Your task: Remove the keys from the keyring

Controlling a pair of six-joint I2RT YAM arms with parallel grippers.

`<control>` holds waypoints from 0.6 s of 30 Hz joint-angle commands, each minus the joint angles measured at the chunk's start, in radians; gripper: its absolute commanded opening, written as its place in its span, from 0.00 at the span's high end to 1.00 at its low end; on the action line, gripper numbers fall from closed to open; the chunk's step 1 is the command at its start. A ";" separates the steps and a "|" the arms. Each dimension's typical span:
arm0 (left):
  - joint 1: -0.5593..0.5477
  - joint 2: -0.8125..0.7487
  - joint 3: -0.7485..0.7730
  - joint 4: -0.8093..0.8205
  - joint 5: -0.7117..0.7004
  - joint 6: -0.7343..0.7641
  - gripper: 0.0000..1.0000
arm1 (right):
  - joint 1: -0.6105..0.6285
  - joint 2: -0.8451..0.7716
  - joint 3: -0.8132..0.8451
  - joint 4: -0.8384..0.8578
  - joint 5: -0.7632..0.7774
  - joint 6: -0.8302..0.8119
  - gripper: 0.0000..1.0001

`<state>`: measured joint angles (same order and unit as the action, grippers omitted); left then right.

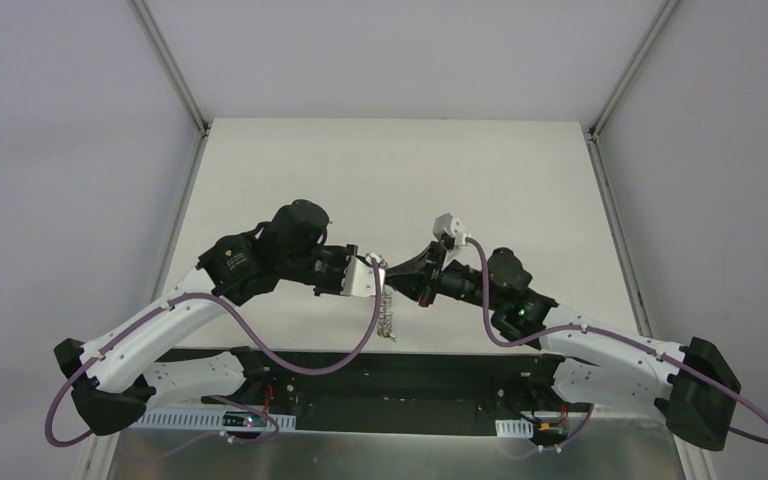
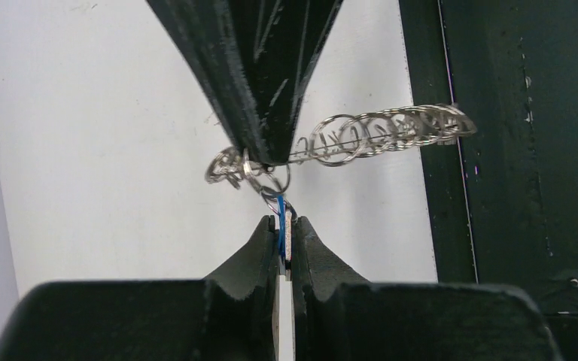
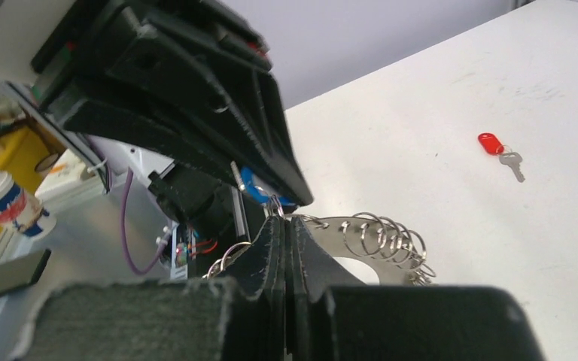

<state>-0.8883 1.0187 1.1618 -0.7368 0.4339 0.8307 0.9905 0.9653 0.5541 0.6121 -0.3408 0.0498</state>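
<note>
The keyring (image 1: 388, 315) hangs in the air between my two grippers, above the near part of the table. In the right wrist view it is a flat grey ring (image 3: 346, 237) fringed with silver wire loops (image 3: 384, 239). My right gripper (image 3: 286, 222) is shut on its rim. My left gripper (image 2: 284, 223) is shut on a blue-headed key (image 2: 281, 226) that still hangs from a small loop on the ring, tip to tip with the right fingers (image 2: 263, 90). The blue head also shows in the right wrist view (image 3: 254, 184). A red-headed key (image 3: 497, 149) lies loose on the table.
The white table (image 1: 390, 170) has grey walls on both sides. The black base rail (image 2: 527, 188) runs along the near edge, just below the hanging ring. A paper cup (image 3: 0, 199) stands off the table, on the near side.
</note>
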 commanded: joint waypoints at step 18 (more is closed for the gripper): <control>0.001 -0.022 0.001 0.007 0.064 0.007 1.00 | -0.016 -0.091 0.097 -0.244 -0.135 -0.332 0.65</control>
<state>-0.8886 1.0252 1.1511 -0.7532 0.4259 0.8043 0.9764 0.8673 0.5716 0.4614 -0.3614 -0.1261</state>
